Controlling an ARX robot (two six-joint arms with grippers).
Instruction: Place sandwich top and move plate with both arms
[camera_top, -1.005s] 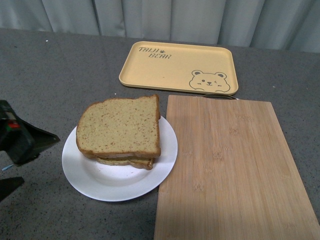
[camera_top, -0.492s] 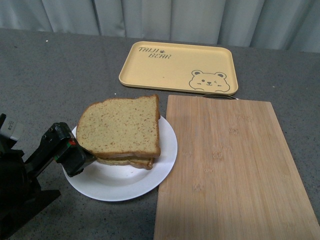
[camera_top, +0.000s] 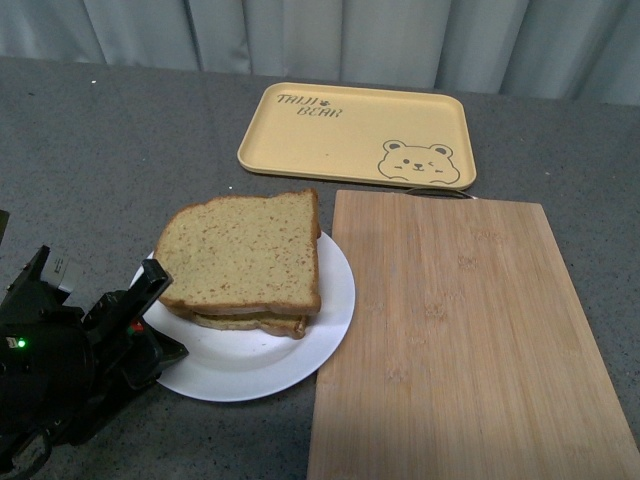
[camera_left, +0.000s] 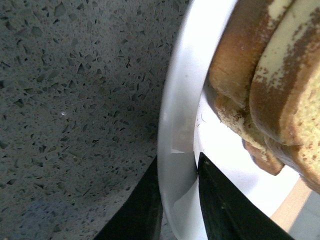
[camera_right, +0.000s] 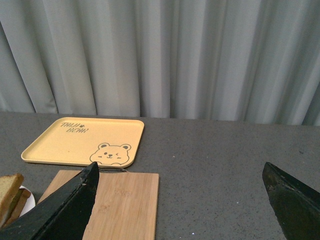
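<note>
Plate (camera_top: 240, 375): white, round, on tabletop (camera_top: 100, 150); rim pinched by left claw (camera_left: 177, 159).
Top (camera_top: 240, 250): speckled brown slice, flat, uppermost on plate.

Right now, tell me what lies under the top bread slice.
Under the sandwich top a lower bread slice peeks out at the near edge, a pale strip of filling between them, all on the plate. The rest is covered.

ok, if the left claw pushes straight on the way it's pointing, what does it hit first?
Left claw straddles the plate rim; straight on, likely the bottom bread slice first, though depth is unclear.
</note>
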